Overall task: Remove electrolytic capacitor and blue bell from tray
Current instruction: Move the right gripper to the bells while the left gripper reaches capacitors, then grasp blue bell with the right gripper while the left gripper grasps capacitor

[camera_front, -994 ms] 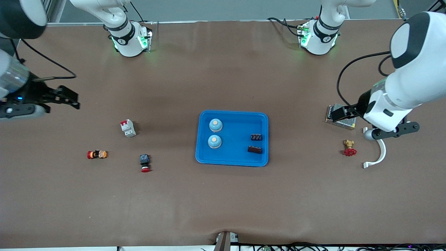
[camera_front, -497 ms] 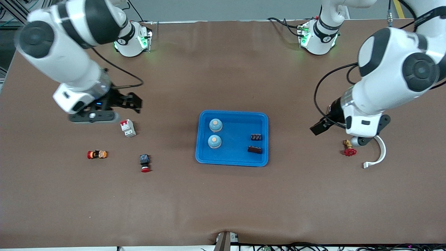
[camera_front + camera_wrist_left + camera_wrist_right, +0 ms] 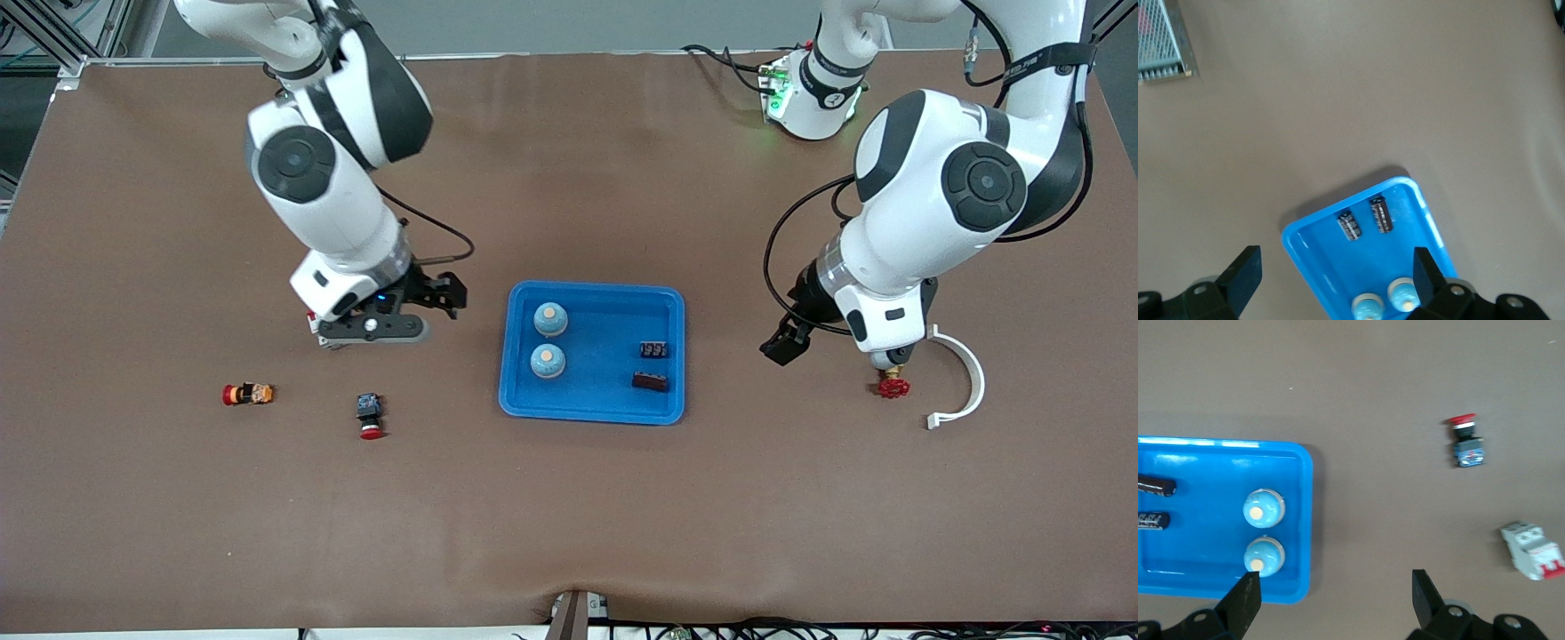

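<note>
Blue tray (image 3: pixel 591 409), centre of the front view: two bells (image 3: pixel 549 318) (image 3: pixel 548 360) toward the right arm's end, two capacitors (image 3: pixel 654 349) (image 3: pixel 650 381) toward the left arm's. Right gripper (image 3: pixel 440 298), fingers spread and empty, over bare table beside the tray's bell end. Left gripper (image 3: pixel 782 345), likewise spread and empty, over bare table beside the capacitor end.

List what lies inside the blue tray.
The blue tray holds two bells toward the right arm's end and two capacitors toward the left arm's end. Nothing covers them; neither hand is over the tray.
</note>
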{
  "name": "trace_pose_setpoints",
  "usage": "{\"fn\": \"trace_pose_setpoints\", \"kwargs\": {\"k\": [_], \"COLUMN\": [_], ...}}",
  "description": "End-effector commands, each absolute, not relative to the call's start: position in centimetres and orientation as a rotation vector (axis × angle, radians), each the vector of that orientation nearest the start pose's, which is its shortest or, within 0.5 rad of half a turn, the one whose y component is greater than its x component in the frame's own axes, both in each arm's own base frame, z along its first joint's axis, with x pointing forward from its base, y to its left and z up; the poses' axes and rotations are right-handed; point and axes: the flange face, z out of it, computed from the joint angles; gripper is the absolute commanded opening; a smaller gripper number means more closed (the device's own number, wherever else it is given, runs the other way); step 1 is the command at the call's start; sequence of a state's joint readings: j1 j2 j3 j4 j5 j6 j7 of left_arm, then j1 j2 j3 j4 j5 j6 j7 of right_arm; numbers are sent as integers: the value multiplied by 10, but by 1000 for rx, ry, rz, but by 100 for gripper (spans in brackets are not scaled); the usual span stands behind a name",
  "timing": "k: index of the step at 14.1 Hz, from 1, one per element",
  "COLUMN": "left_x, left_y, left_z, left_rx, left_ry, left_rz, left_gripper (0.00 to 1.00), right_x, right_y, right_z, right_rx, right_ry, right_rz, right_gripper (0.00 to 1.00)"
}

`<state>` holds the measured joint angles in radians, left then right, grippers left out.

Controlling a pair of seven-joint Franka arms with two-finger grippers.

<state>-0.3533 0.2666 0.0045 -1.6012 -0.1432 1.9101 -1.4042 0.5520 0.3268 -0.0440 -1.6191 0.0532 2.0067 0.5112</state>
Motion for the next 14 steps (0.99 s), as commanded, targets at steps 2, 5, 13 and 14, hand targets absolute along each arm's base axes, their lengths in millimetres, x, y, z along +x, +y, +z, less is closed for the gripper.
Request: {"fn": "trace_pose_setpoints", "kwargs": {"k": [2, 5, 13, 14], "left_x": [597, 576, 572, 574], "left_y": [-271, -287, -316, -323], "left_z": [439, 396, 340, 331], "left_rx": [-2604, -2522, -2448, -2442], "left_ry": [-1903, -2000, -2079, -2071], "left_rz": [153, 100, 49, 46], "left_gripper": [100, 100, 100, 100], "right_x": [569, 560, 555, 553], "right_y": [375, 409, 438, 442], "right_z": [397, 359, 274, 268], "right_rx": [-3063, -3057, -3055, -3049], "right_ry": [80, 90, 92, 81], "right_rz": [-79, -96, -108, -121], "right_gripper": [100, 100, 100, 100]}}
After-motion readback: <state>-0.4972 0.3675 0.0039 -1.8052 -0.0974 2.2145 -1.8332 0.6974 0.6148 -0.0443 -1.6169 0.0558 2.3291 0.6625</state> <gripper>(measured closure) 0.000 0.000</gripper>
